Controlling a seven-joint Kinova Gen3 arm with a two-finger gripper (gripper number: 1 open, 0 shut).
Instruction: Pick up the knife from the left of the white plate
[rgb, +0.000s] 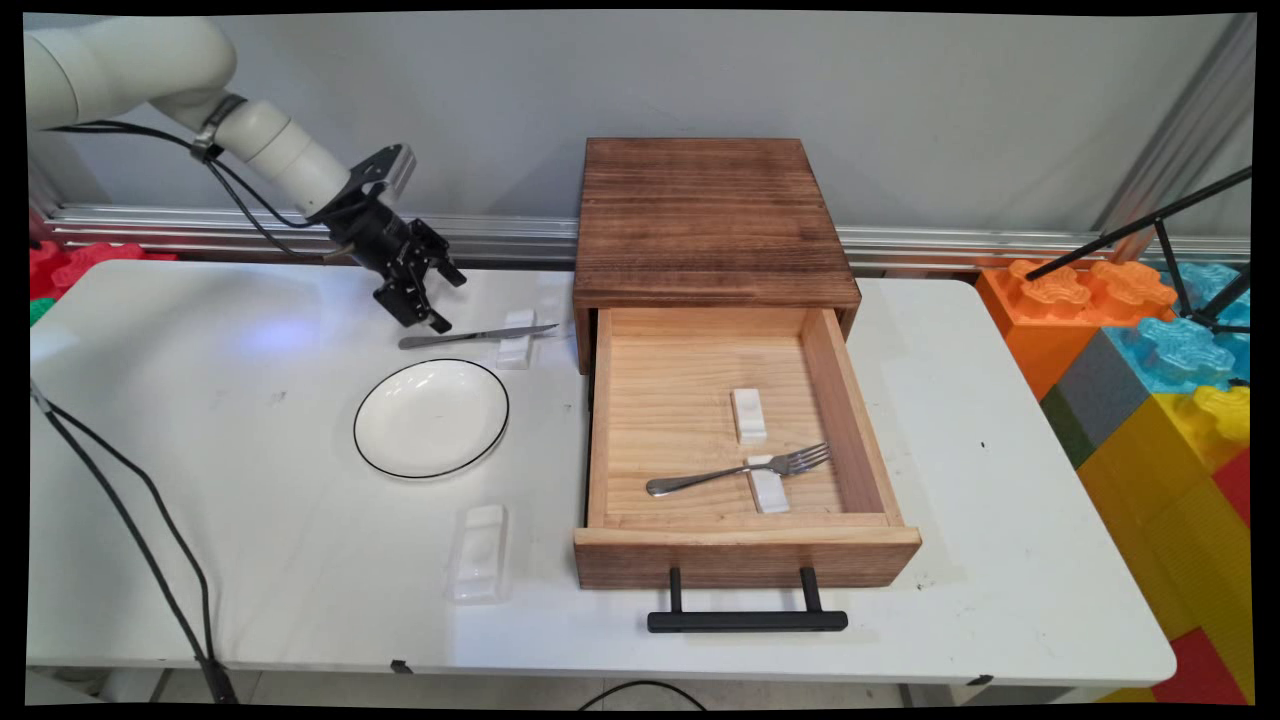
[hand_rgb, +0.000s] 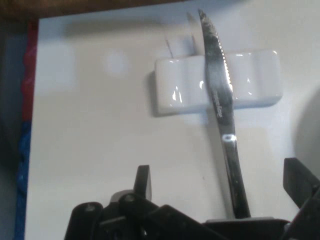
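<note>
One knife (rgb: 475, 335), one fork (rgb: 740, 469), one plate (rgb: 431, 417), perhaps four rests (rgb: 516, 338).

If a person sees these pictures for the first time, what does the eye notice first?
The open wooden drawer at the table's centre, holding a fork propped on a white rest. Left of it, the black hand, open, hovers over the handle of a knife, whose blade lies across another rest, behind a plate.

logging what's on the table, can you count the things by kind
knife: 1
fork: 1
plate: 1
white rests: 4 – under the knife, near the table's front edge, two in the drawer
drawer box: 1
Total: 8
</note>
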